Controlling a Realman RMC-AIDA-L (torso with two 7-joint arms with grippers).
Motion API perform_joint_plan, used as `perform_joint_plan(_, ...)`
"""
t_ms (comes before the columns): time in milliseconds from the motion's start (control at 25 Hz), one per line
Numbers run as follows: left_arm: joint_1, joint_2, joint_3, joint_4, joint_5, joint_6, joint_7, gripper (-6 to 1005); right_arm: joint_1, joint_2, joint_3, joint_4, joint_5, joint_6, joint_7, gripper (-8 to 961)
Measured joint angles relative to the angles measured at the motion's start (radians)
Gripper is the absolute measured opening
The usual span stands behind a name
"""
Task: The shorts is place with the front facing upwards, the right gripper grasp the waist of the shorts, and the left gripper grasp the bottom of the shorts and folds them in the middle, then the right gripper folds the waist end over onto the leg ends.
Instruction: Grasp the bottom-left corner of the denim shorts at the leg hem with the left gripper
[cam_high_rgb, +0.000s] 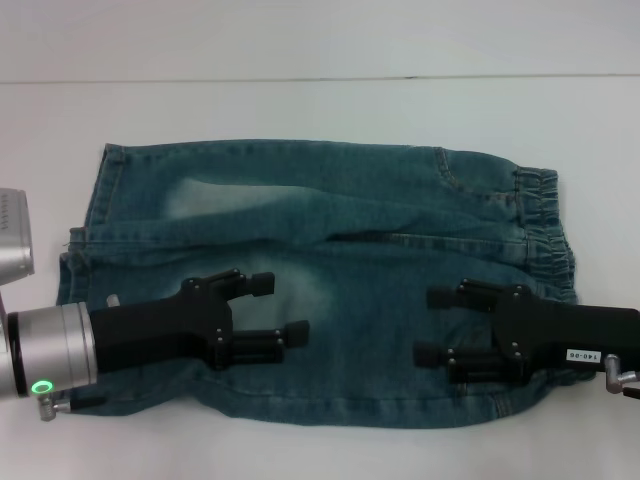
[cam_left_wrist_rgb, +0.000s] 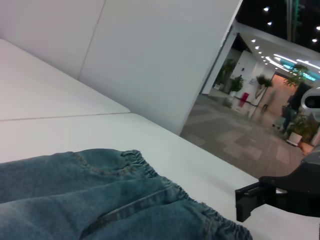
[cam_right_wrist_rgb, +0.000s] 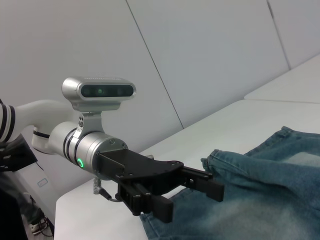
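Observation:
The shorts (cam_high_rgb: 350, 250) lie spread flat on the white table, front up. Their gathered waist (cam_high_rgb: 545, 225) is at the right and the leg ends (cam_high_rgb: 85, 240) at the left. My left gripper (cam_high_rgb: 283, 307), with silver wrist and green ring, is over the near leg and open, with nothing between its fingers. My right gripper (cam_high_rgb: 428, 325) is over the near side of the shorts, a little in from the waist, and also stands open and empty. The right wrist view shows the left gripper (cam_right_wrist_rgb: 194, 204) low over the denim (cam_right_wrist_rgb: 260, 200). The left wrist view shows the waist (cam_left_wrist_rgb: 150, 172).
The white table (cam_high_rgb: 300, 110) reaches a seam line at the back, with bare surface around the shorts. A silver camera housing (cam_high_rgb: 12, 240) sits at the left edge. The left wrist view shows the table's far corner (cam_left_wrist_rgb: 220, 172) and an open hall beyond.

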Motion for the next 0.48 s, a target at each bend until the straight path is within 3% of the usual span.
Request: perform_joint_plan(480, 0.001, 0.005, -0.001, 0.001, 0.002, 0.022, -0.002, 939, 0.009, 0.002, 0.0, 0.0, 0.002, 0.0, 0.001, 946)
